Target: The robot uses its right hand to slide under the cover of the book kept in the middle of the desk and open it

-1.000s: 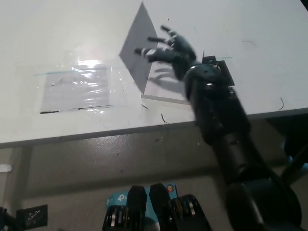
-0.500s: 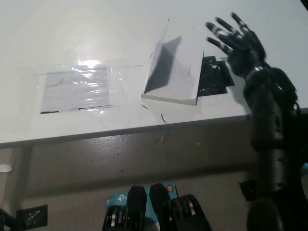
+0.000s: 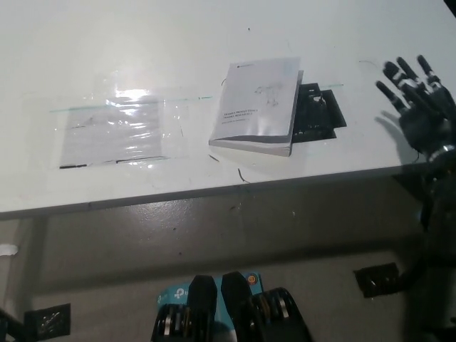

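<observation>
Head view: book shut again, right robot hand clear of it.

Half a second back I saw the cover tipped up; now the book (image 3: 258, 105) lies flat and closed at upper centre of the frame on the white worktop (image 3: 142, 43), partly over a black mat (image 3: 319, 112). My right robot hand (image 3: 419, 100) has pulled away to the right edge, fingers spread wide, holding nothing. I judge the opening failed and needs another try. The book's long axis runs top to bottom, tilted slightly, its page edges facing right. A clear plastic sleeve (image 3: 114, 130) sits left. The left robot hand is out of sight.
</observation>
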Action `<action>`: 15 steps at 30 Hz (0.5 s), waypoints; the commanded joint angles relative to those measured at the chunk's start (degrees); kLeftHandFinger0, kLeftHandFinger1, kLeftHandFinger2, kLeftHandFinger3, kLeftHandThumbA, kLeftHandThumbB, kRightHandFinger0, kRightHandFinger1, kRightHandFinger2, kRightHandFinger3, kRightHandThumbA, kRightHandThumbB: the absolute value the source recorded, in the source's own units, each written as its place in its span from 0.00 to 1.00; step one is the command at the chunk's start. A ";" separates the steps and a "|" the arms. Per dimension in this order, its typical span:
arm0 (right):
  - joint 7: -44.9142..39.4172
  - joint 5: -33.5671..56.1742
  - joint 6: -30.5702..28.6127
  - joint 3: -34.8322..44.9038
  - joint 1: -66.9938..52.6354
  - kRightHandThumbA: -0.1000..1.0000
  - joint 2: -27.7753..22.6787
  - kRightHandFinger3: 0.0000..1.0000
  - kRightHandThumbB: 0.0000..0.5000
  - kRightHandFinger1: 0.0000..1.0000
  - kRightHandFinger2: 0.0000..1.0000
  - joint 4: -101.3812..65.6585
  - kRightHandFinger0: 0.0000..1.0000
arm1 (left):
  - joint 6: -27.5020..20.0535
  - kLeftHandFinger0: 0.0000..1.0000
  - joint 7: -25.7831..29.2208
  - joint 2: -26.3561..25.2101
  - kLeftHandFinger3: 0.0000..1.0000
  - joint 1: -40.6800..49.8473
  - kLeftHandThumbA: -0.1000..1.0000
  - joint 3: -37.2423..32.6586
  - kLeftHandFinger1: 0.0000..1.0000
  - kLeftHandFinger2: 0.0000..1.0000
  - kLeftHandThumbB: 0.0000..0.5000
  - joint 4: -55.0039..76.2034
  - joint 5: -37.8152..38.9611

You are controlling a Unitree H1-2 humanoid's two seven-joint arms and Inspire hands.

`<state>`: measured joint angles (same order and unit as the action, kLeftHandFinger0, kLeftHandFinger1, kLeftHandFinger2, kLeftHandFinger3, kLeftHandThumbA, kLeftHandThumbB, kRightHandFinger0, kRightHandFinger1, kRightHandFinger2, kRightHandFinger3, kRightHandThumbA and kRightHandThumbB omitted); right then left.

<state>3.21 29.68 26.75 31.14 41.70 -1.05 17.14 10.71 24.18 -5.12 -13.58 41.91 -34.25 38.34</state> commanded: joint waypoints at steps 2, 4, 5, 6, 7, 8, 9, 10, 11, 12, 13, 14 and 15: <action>0.68 5.59 0.18 1.27 -0.57 0.97 -2.45 1.00 0.27 0.65 0.81 -4.30 0.66 | -1.77 1.00 -0.80 -0.64 1.00 -0.06 1.00 0.76 1.00 1.00 0.00 0.28 0.53; 1.07 6.29 0.18 1.39 -0.78 0.97 -2.68 1.00 0.26 0.64 0.80 -4.52 0.64 | -2.03 1.00 -0.92 -0.63 1.00 0.06 1.00 0.99 1.00 1.00 0.00 0.15 0.75; 1.38 7.30 0.18 2.26 -1.60 0.97 -2.86 1.00 0.27 0.64 0.80 -5.32 0.62 | -2.30 1.00 -1.16 -0.70 1.00 0.11 1.00 1.17 1.00 1.00 0.00 -0.06 0.89; 1.24 7.79 0.18 2.59 -2.06 0.97 -3.03 1.00 0.27 0.63 0.80 -5.68 0.61 | -2.38 1.00 -1.02 -0.66 1.00 0.04 1.00 1.29 1.00 1.00 0.00 -0.09 0.94; 1.19 8.02 0.18 3.10 -3.01 0.97 -3.23 1.00 0.29 0.64 0.82 -6.44 0.60 | -2.49 1.00 -1.57 -0.76 1.00 0.08 1.00 1.24 1.00 1.00 0.00 -0.48 1.03; 2.49 8.71 0.18 4.89 -4.44 0.97 -3.12 1.00 0.26 0.64 0.82 -7.74 0.60 | -2.68 1.00 -0.88 -0.82 1.00 -0.07 1.00 1.01 1.00 1.00 0.00 -0.75 0.37; 2.89 8.81 0.17 5.69 -5.40 0.97 -3.33 1.00 0.27 0.62 0.80 -8.19 0.62 | -2.83 1.00 -1.59 -0.99 1.00 0.05 1.00 1.01 1.00 1.00 0.00 -1.15 0.59; 3.21 9.22 0.17 6.56 -5.97 0.97 -3.46 1.00 0.30 0.62 0.80 -8.59 0.63 | -2.93 1.00 -1.59 -1.01 1.00 -0.15 1.00 1.13 1.00 1.00 0.00 -1.31 0.78; 3.16 9.37 -0.35 7.25 -6.85 0.95 -3.71 1.00 0.34 0.63 0.79 -8.88 0.63 | -2.95 1.00 -1.12 -0.94 1.00 -0.32 1.00 1.30 1.00 1.00 0.00 -1.26 0.87; 2.95 9.62 -0.63 7.58 -7.22 0.93 -3.79 1.00 0.36 0.66 0.82 -9.01 0.63 | -3.01 1.00 -1.05 -0.95 1.00 -0.43 1.00 1.43 1.00 1.00 0.00 -1.30 1.01; 3.37 9.93 -0.96 8.47 -8.40 0.90 -3.82 1.00 0.41 0.63 0.79 -10.15 0.60 | -2.99 1.00 -1.30 -0.98 1.00 -0.55 1.00 1.78 1.00 1.00 0.00 -1.44 1.55; 4.02 9.90 -1.10 8.92 -8.93 0.89 -3.81 1.00 0.45 0.61 0.77 -10.86 0.58 | -2.90 1.00 -1.28 -1.02 1.00 -0.64 1.00 1.83 1.00 1.00 0.00 -1.46 1.61; 4.66 9.91 -1.66 9.89 -10.05 0.94 -3.89 1.00 0.38 0.71 0.85 -11.69 0.64 | -2.72 1.00 -1.30 -1.07 1.00 -0.63 1.00 1.61 1.00 1.00 0.00 -1.26 1.42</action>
<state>5.64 36.46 26.87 38.77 32.55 -3.26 9.59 9.31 24.16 -5.12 -13.47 43.18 -36.12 39.18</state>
